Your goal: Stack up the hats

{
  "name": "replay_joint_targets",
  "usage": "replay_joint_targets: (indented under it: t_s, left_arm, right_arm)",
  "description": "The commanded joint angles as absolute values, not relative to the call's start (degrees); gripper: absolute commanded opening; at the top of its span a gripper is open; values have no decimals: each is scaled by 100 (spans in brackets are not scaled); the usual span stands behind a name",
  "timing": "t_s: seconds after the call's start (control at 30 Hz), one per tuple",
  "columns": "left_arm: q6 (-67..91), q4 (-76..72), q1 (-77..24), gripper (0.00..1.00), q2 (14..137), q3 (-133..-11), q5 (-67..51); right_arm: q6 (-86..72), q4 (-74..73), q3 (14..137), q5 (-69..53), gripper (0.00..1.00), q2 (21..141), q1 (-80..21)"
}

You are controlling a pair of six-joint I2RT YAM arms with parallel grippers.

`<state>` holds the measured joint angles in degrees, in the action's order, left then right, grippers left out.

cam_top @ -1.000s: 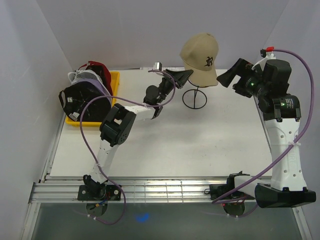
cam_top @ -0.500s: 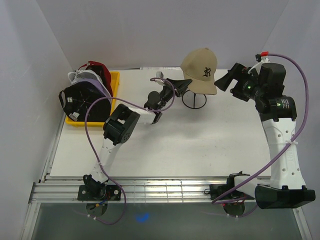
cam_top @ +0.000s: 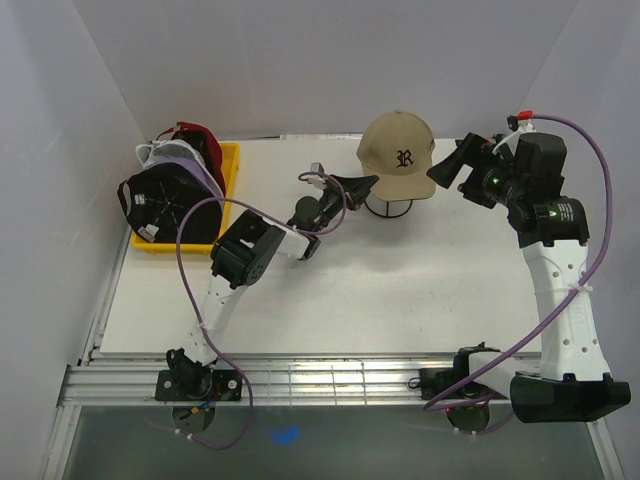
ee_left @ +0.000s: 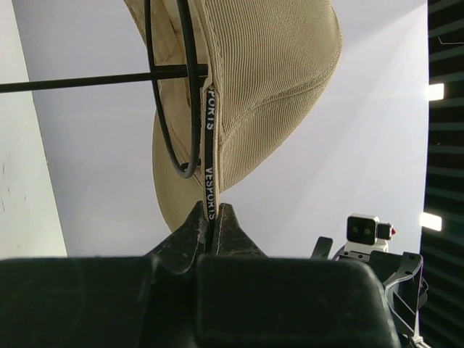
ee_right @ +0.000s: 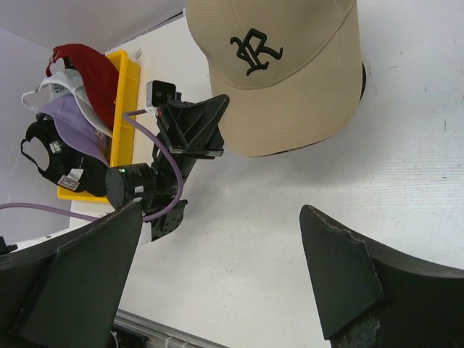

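White counter [cam_top: 400, 290]; yellow tray [cam_top: 230, 162] at upper left holds the black cap [cam_top: 160, 200], lavender cap [cam_top: 188, 162], white cap [cam_top: 150, 152] and dark red cap [cam_top: 195, 135], nested.

Change: the tan corduroy cap [cam_top: 397, 155] hung higher and tilted a second ago. It is now being lowered onto the wire stand [cam_top: 388, 207], frame centre. Judged: first hat not yet seated, four left.

Grip: left tool [cam_top: 372, 182] clamps its rim. Only the left wrist view shows lettered tape [ee_left: 209, 145] pinched. The right tool [cam_top: 447, 172] is spread wide and empty beside the cap.
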<state>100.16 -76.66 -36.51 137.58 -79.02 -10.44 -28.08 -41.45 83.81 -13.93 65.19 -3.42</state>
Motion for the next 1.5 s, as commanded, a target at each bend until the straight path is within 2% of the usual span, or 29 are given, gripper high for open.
replay_joint_targets:
  t_s: [0.0,0.5,0.77,1.07,1.2,1.23,1.3,1.33,1.47]
  left_arm:
    - [10002,-8798,-3630,0,13632,-7708,-1099]
    - [9475,-7418,-3621,0,13360,-8112,-2004]
    - [10081,-8709,-3577,0,13491,-7252,-1424]
    - [10204,-8491,-3577,0,13544,-7233,-1502]
    - [10265,-8472,-3568,13,13553,-7163,-1468]
    - [10292,-8507,-3568,20,13561,-7102,-1459]
    - [10327,-8525,-3568,27,13553,-7032,-1459]
    - [10318,-8560,-3568,34,13544,-6953,-1450]
    - [10231,-8526,-3560,46,13421,-6786,-1485]
  right_arm:
    - [-2733,-3859,8332,-1468,95,6363,-325]
    - [-2698,-3841,8200,-1406,95,6258,-325]
    - [-2663,-3832,8130,-1415,95,6240,-325]
    - [-2654,-3797,8007,-1450,95,6231,-325]
    - [-2654,-3788,7981,-1450,95,6214,-325]
    - [-2646,-3788,7980,-1441,95,6205,-316]
    - [-2637,-3797,7963,-1433,95,6196,-316]
    - [-2637,-3797,7954,-1441,95,6188,-325]
    - [-2628,-3762,7884,-1450,95,6170,-325]
